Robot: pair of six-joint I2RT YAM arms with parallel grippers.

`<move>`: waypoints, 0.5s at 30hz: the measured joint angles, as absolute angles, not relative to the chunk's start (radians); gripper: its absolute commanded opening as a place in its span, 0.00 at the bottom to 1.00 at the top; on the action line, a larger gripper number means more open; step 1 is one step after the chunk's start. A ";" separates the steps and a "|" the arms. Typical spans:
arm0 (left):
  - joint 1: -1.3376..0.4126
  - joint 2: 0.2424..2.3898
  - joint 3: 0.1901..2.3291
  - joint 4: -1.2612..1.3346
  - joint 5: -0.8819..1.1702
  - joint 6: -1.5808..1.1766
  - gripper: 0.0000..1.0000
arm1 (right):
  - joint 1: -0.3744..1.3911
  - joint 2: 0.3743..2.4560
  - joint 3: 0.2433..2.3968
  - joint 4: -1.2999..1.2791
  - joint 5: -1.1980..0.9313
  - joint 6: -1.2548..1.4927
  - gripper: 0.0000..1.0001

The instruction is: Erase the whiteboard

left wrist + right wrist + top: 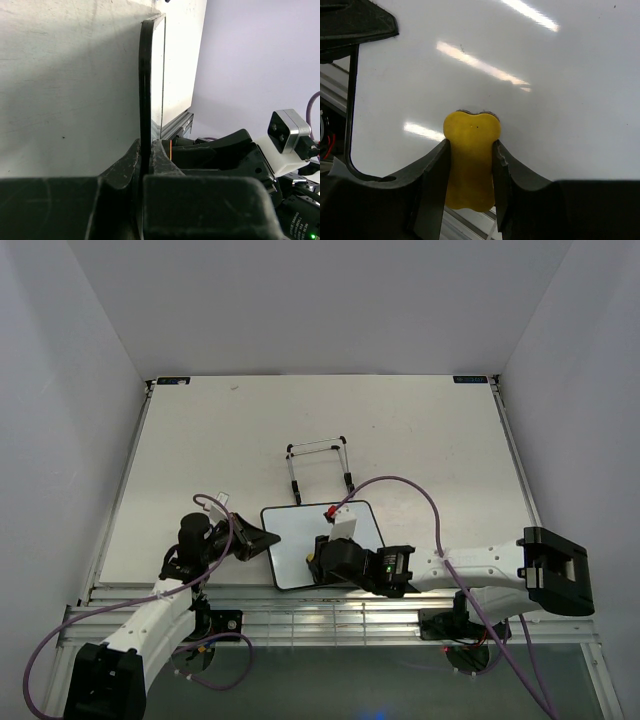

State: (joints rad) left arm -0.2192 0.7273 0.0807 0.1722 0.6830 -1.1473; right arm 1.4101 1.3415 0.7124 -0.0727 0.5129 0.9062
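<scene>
The whiteboard (298,536) is propped at a tilt near the table's front edge, and its visible surface is blank white. My left gripper (262,543) is shut on the board's left edge. In the left wrist view the thin black frame (145,80) runs edge-on between the two fingers of the left gripper (146,150). My right gripper (470,165) is shut on a small yellow eraser (471,145), whose dark tip presses on the whiteboard (545,90) in its front half. From above, the right gripper (318,562) sits over the board's near part.
A silver wire stand (320,465) rests on the table just behind the board. The table's slotted metal front rail (330,608) runs right below the board. The right arm's purple cable (420,495) loops over the board's right side.
</scene>
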 measured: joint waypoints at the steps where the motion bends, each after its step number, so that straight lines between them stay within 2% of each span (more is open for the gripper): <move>1: -0.219 0.726 0.078 0.172 0.682 -1.148 0.00 | 1.408 1.341 0.712 -0.073 0.513 0.908 0.09; 6: -0.222 0.722 0.077 0.172 0.677 -1.152 0.00 | 1.350 1.286 0.629 -0.034 0.508 0.934 0.09; 11: -0.225 0.716 0.076 0.172 0.677 -1.155 0.00 | 1.245 1.094 0.418 -0.030 0.528 0.987 0.08; 15: -0.225 0.708 0.076 0.173 0.681 -1.165 0.00 | 1.186 0.986 0.329 -0.056 0.536 1.002 0.08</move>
State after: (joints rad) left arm -0.2249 0.7082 0.0761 0.1726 0.6811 -1.1652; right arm 1.1858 0.9855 0.3294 -0.0563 0.5362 1.0023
